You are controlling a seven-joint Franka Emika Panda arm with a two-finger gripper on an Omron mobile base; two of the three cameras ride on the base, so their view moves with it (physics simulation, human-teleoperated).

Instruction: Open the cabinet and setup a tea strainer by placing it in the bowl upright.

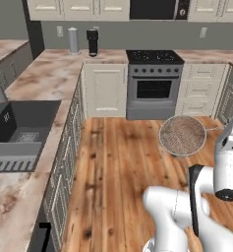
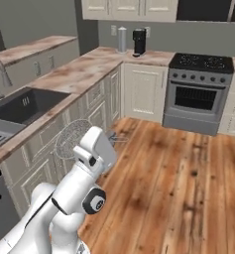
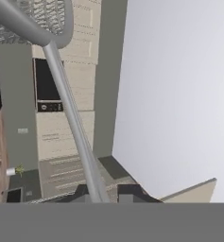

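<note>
The tea strainer (image 1: 183,135) hangs in the air over the wood floor, its round grey mesh basket facing the left base view. My gripper (image 1: 222,129) is just right of the basket and shut on the thin wire handle. From the right base side the strainer (image 2: 69,139) sits left of my white hand. Through the hand camera the handle (image 3: 71,113) runs from the gripper (image 3: 104,194) up to the basket (image 3: 42,16) at the top left. The bowl and the tall cabinet are out of view.
A sunken sink (image 1: 19,128) lies in the marbled counter (image 1: 54,78) on the left, with low cabinets (image 1: 64,162) under it. The stove (image 1: 154,83) stands at the back, and a black coffee machine (image 1: 92,42) and a grey canister (image 1: 73,40) sit on the far counter. Open wood floor (image 1: 118,167) stretches between.
</note>
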